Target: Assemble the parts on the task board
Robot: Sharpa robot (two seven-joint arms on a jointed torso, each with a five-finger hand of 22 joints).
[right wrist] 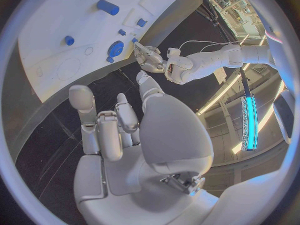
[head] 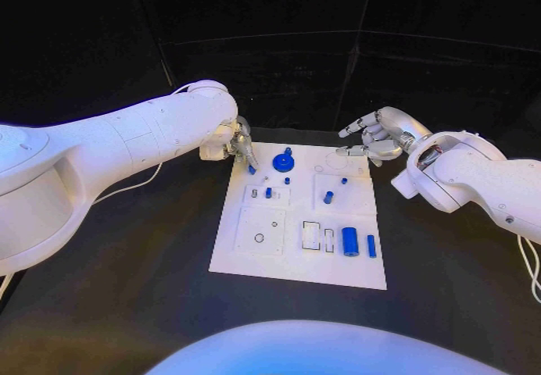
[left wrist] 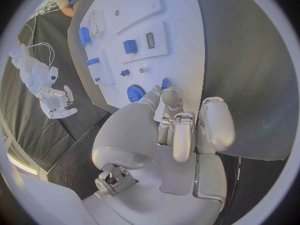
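The white task board (head: 295, 258) lies in the middle of the black table. My left hand (head: 234, 143) hovers at its far left corner and pinches a small blue part (head: 250, 167) between its fingertips; the left wrist view shows this part (left wrist: 165, 83) just beside the blue gear (left wrist: 135, 92). The gear (head: 283, 163) sits on the board's far edge. My right hand (head: 377, 134) hangs over the far right corner, fingers spread, holding nothing. A blue cylinder (head: 349, 241) and a slim blue bar (head: 371, 245) lie near the front right.
A small blue block (head: 328, 197) and short blue pegs (head: 268, 192) stand mid-board. Empty recesses (head: 311, 232) show beside the cylinder, and a round hole (head: 259, 237) at the front left. Black table surrounds the board on all sides.
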